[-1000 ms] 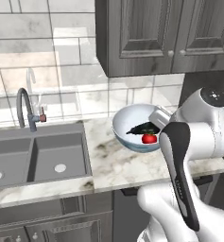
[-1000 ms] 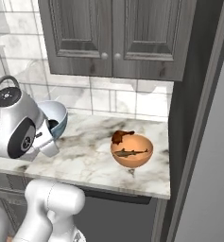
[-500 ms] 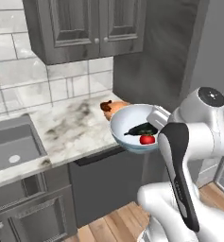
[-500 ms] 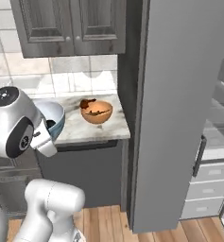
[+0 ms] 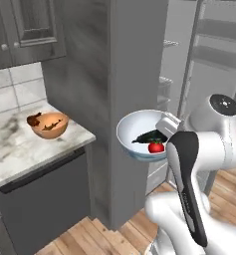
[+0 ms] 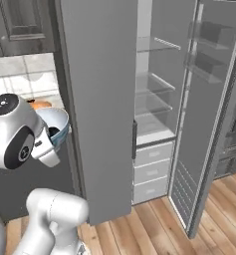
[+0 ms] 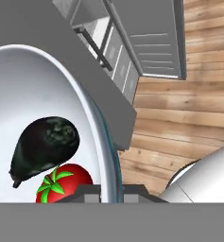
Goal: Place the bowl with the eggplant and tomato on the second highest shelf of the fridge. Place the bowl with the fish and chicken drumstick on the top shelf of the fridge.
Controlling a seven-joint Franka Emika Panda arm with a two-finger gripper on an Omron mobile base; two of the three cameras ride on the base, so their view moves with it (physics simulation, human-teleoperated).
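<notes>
Hand (image 7: 112, 194) clamped on rim of pale blue bowl (image 7: 98, 132), eggplant (image 7: 46, 145) and tomato (image 7: 66, 182) inside. For carrying to fridge (image 6: 154, 124): keep bowl level, swing wide of open door (image 6: 204, 109).

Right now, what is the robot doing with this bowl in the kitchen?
The robot arm's gripper is shut on the rim of the white bowl, which holds the eggplant and the tomato. The bowl is up in the air, beside the tall grey panel. The fridge door stands open, and the bowl is not yet on a shelf. The orange-brown bowl rests on the counter.
</notes>
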